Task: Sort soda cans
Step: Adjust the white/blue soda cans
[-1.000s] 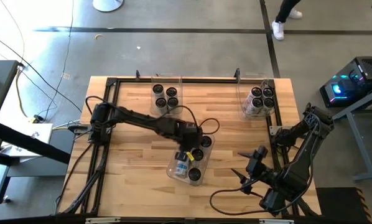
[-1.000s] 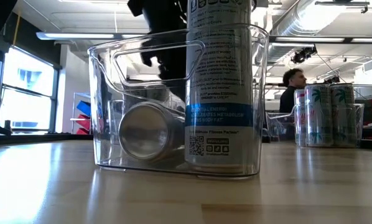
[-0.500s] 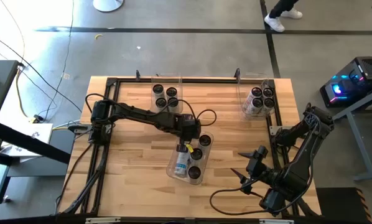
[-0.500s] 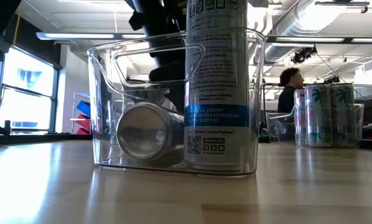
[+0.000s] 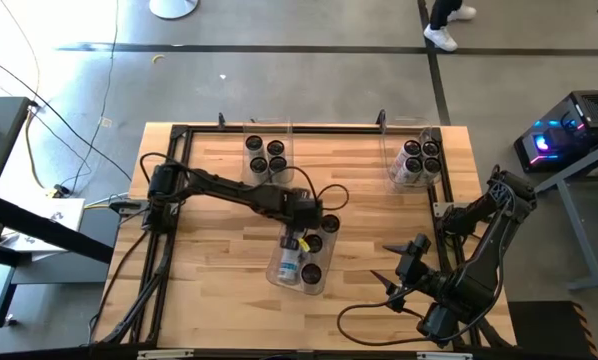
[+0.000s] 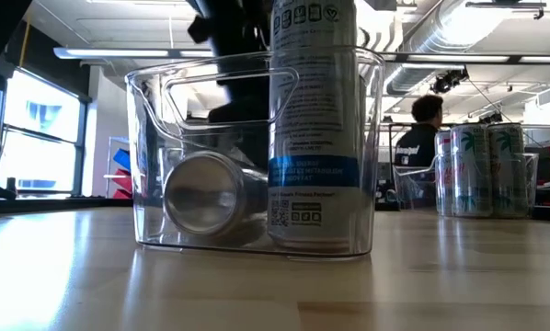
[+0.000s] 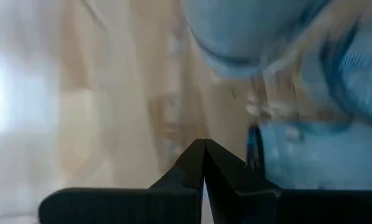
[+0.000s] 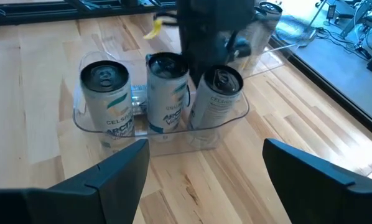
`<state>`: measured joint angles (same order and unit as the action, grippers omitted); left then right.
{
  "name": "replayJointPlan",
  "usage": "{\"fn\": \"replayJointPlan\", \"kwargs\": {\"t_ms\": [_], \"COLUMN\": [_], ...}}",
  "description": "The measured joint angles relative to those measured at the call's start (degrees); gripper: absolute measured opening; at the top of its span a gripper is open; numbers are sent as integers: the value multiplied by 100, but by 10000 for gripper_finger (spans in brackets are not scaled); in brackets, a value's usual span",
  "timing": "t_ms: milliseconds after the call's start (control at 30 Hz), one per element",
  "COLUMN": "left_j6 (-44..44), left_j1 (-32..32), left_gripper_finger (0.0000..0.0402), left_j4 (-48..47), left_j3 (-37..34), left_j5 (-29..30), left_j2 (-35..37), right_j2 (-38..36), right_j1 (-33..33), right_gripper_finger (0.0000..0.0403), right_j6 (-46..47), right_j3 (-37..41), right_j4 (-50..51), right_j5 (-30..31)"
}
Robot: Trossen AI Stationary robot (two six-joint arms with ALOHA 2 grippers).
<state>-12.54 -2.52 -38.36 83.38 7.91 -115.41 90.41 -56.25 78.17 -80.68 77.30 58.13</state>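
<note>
The middle clear bin (image 5: 301, 262) on the bench (image 5: 214, 250) holds upright soda cans (image 8: 107, 96) and one lying flat (image 6: 201, 195). The left pincer (image 5: 301, 236), clenched empty, hangs over it; the right pincer (image 5: 391, 270) waits released nearby. Two far bins (image 5: 265, 155) hold more cans.

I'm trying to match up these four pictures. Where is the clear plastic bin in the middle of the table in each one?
High view: the clear plastic bin, centre, under the left claw.
Low view: left of centre.
Left wrist view: too blurred to tell.
Right wrist view: upper middle.
Shared landmark: the silver can lying on its side inside.
</note>
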Motion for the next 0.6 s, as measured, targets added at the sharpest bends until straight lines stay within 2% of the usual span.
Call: {"fn": "replayJointPlan", "kwargs": {"t_ms": [133, 233, 600], "left_j6": [-92, -100, 195], "left_j1": [-142, -189, 116], "left_gripper_finger": [0, 0, 0], "left_j4": [-208, -275, -532], "left_j3": [183, 197, -11], "left_j5": [388, 365, -603], "left_j2": [24, 17, -5], "right_j2": [0, 0, 0], "right_j1": [0, 0, 0], "right_gripper_finger": [310, 310, 310], "right_j6": [-2, -1, -2], "right_j3": [0, 0, 0], "right_j4": [0, 1, 2], "right_j5": [2, 2, 39]}}
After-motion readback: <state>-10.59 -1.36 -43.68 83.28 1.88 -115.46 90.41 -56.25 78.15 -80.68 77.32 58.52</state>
